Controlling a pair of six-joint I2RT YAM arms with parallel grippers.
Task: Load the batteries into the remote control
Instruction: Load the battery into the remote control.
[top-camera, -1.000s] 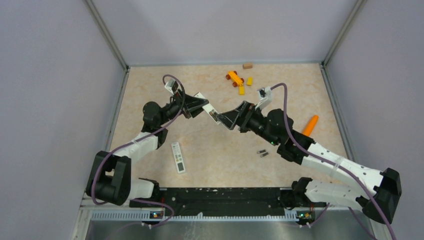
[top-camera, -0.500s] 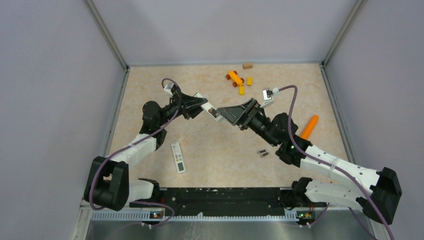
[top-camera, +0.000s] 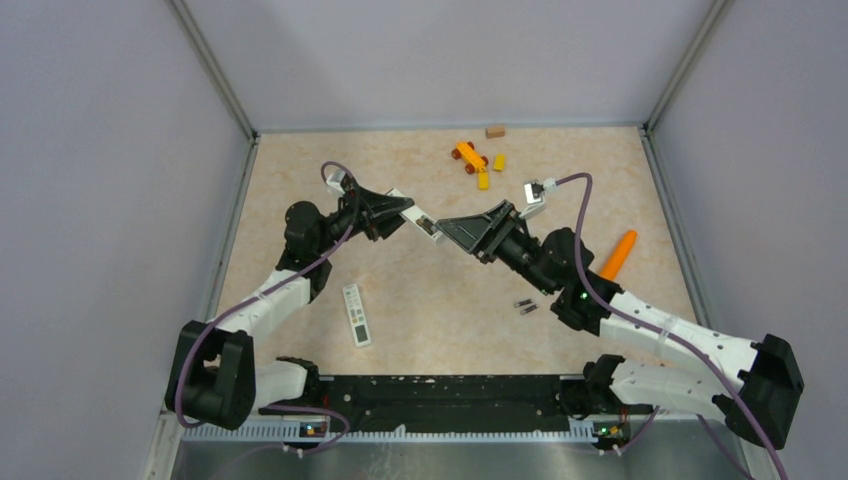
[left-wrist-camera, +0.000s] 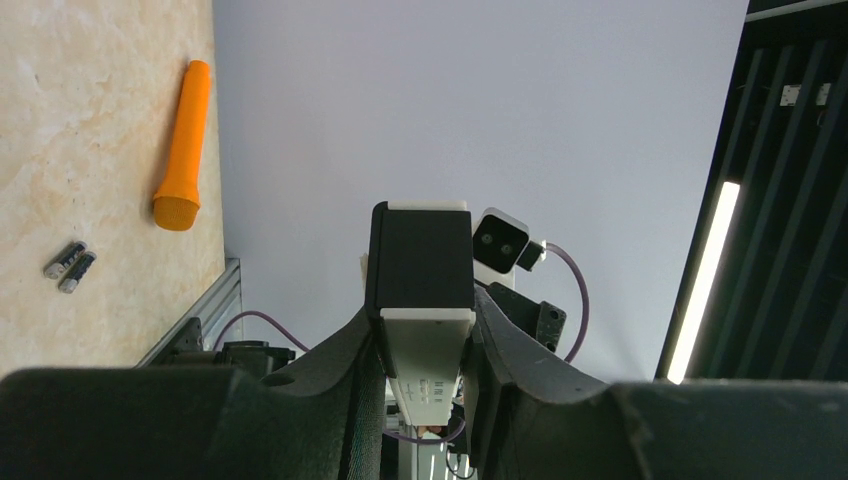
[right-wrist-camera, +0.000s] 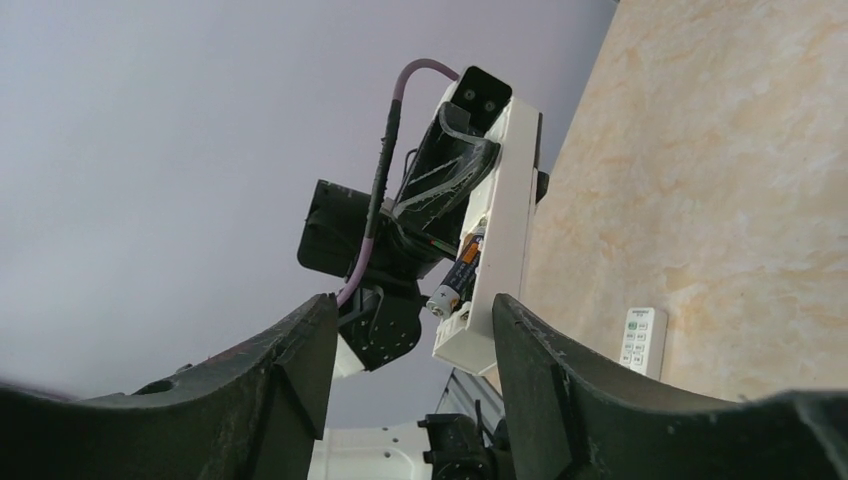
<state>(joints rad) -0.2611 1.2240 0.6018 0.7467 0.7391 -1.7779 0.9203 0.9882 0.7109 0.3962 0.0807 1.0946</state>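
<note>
Remote control (left-wrist-camera: 421, 262) aloft in left end effector (left-wrist-camera: 423, 320).

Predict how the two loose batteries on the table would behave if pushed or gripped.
The batteries are small cylinders lying on their sides, so a sideways push would probably roll them. They lie side by side, so pinching just one may be fiddly. Their glinting casing looks smooth, perhaps slippery.

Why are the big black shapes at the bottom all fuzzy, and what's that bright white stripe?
Left wrist view: the left fingers are too close up, so they blur; the stripe is a lit lamp. Right wrist view: the right fingers blur too, the remote looks sharp. Top view: evenly lit, all sharp.
</note>
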